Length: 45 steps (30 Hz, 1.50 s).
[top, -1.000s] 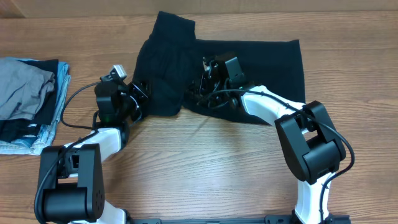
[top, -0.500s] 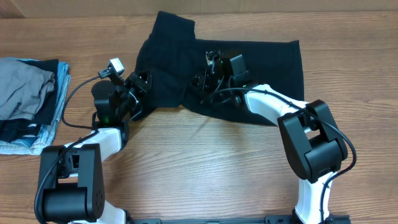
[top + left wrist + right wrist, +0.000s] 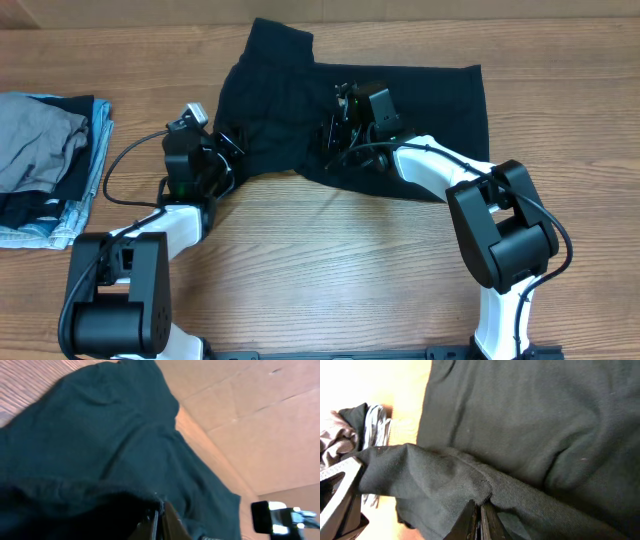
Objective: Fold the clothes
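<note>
The black clothes [image 3: 400, 100] lie spread over the far middle of the wooden table, with a bunched part toward the back left. My left gripper [image 3: 228, 150] is shut on the clothes' lower left edge. My right gripper [image 3: 335, 135] is shut on a fold of the same edge near the middle. In the left wrist view the dark fabric [image 3: 100, 435] drapes from the closed left gripper [image 3: 159, 507]. The right wrist view shows the hem [image 3: 445, 480] pinched in the right gripper [image 3: 481, 505], lifted over the flat cloth behind.
A folded stack of grey, dark and light-blue garments [image 3: 45, 160] sits at the table's left edge. Bare wood lies in front of the clothes, between the two arm bases [image 3: 115, 300] [image 3: 505, 240].
The right gripper has carried the pinched lower edge a little away from the front, toward the back of the table. The left gripper stayed about where it was. Neither has let go.
</note>
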Tool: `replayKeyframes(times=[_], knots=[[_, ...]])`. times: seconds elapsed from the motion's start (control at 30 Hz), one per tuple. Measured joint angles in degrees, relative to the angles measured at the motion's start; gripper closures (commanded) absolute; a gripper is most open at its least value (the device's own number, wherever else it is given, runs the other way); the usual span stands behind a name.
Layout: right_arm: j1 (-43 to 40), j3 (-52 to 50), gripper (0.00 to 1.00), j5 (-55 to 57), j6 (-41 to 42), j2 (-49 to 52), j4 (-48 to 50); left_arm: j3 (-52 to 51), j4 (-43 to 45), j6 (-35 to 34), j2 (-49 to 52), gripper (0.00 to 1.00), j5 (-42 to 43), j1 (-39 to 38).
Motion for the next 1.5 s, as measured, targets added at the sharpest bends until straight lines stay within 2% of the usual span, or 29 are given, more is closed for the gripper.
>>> replayKeyframes(times=[0.13,0.17,0.2,0.23,0.27,0.3,0.33,0.37,0.6,0.73,0.9,1.07,1.27,1.43,1.5], knots=[[0.00,0.00,0.92,0.87,0.39,1.05,-1.33,0.00,-1.03,1.51,0.00,0.91,-1.75,-0.15],[0.00,0.00,0.88,1.01,0.66,1.36,-2.03,0.02,-2.01,1.60,0.00,0.86,-2.21,-0.13],[0.00,0.00,0.74,1.09,0.87,1.62,-2.29,0.04,-3.26,1.81,0.00,0.80,-2.67,-0.13],[0.00,0.00,0.51,1.25,1.22,1.92,-2.56,0.04,-4.26,2.19,0.00,0.73,-2.95,-0.15],[0.04,0.00,0.36,1.60,1.62,2.16,-2.89,0.04,-5.29,2.45,0.00,0.64,-3.30,-0.15],[0.04,0.00,0.28,1.92,1.88,2.34,-2.91,0.04,-5.86,2.75,0.00,0.57,-3.45,-0.15],[0.04,0.00,0.23,2.19,2.03,2.49,-2.84,0.04,-6.38,2.82,0.00,0.51,-3.72,-0.13],[0.04,0.00,0.20,2.47,1.97,2.62,-2.47,0.04,-6.51,2.78,0.00,0.49,-3.91,-0.13],[-0.02,0.00,0.19,2.73,-0.42,2.67,-0.87,0.04,-8.02,4.42,-0.90,0.47,-4.39,-0.11],[-0.42,0.00,0.21,3.50,-2.32,2.38,-2.03,0.04,-10.73,6.64,-8.15,0.47,-4.39,0.02],[-3.37,0.11,0.19,5.66,-6.95,-0.70,-8.85,0.07,-11.41,10.27,-14.78,0.50,-4.35,0.02],[-7.39,4.79,0.14,7.04,-17.77,-6.86,-20.90,1.18,-13.77,15.19,-14.03,0.44,-3.63,0.13],[-11.06,15.76,0.09,7.13,-25.49,-10.56,-33.79,12.02,-19.32,19.19,-7.82,0.44,-3.28,1.53],[-18.56,17.46,0.05,8.33,-28.04,-10.95,-34.91,27.69,-29.14,21.07,1.79,0.44,-2.10,3.04],[-21.64,17.46,0.02,8.74,-28.65,-10.95,-32.54,34.01,-33.55,22.93,6.40,0.44,-1.66,3.39]])
